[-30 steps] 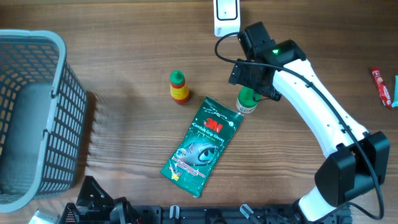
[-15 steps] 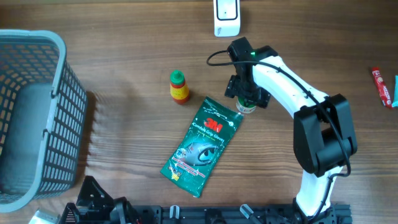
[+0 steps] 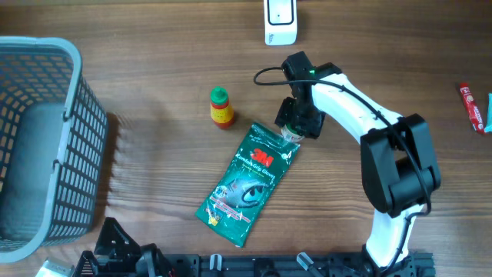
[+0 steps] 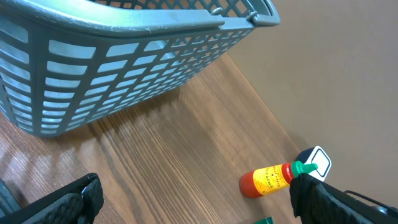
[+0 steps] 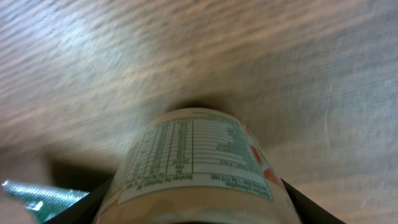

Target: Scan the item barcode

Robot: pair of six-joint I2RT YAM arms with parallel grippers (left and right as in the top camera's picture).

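Bottle [image 5: 193, 162]: white nutri. label, orange edge

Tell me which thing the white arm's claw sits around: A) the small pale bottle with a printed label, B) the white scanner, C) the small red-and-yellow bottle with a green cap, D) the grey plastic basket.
A: the right wrist view shows the small pale bottle with a printed label between the fingers of the right gripper, beside the green foil pouch.

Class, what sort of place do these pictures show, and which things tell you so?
Probably a mock shop checkout on a table: a grey basket, what looks like a white scanner, and packaged goods like the green 3M packet.
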